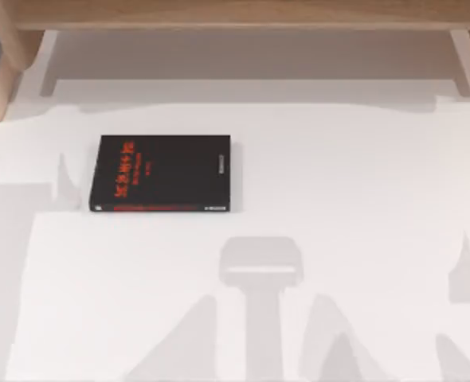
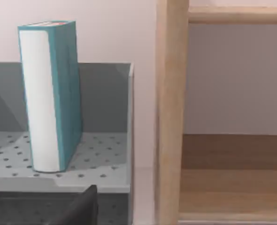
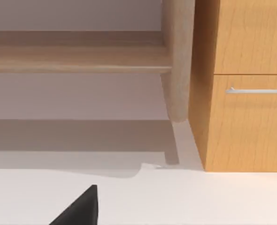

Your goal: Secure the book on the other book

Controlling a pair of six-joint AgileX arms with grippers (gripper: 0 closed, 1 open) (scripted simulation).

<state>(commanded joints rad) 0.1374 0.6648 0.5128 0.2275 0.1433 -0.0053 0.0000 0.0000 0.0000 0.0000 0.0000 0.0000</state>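
Note:
The other book (image 1: 162, 173), black with red characters and a red strip along its near edge, lies flat on the white table (image 1: 338, 199), left of centre in the top view. The book (image 2: 51, 93), light blue with a white page edge, stands upright in a grey perforated rack (image 2: 105, 154) in the left wrist view. A dark part of my left gripper (image 2: 80, 211) shows below that rack, some way short of the book. A dark part of my right gripper (image 3: 80, 208) hangs over the bare white table, near neither book.
A wooden shelf frame (image 1: 235, 16) runs along the back of the table. Beside the rack stands a wooden post (image 2: 169, 112). In the right wrist view a round wooden leg (image 3: 178, 61) stands next to a wooden cabinet (image 3: 246, 93) with a metal drawer handle (image 3: 256, 90).

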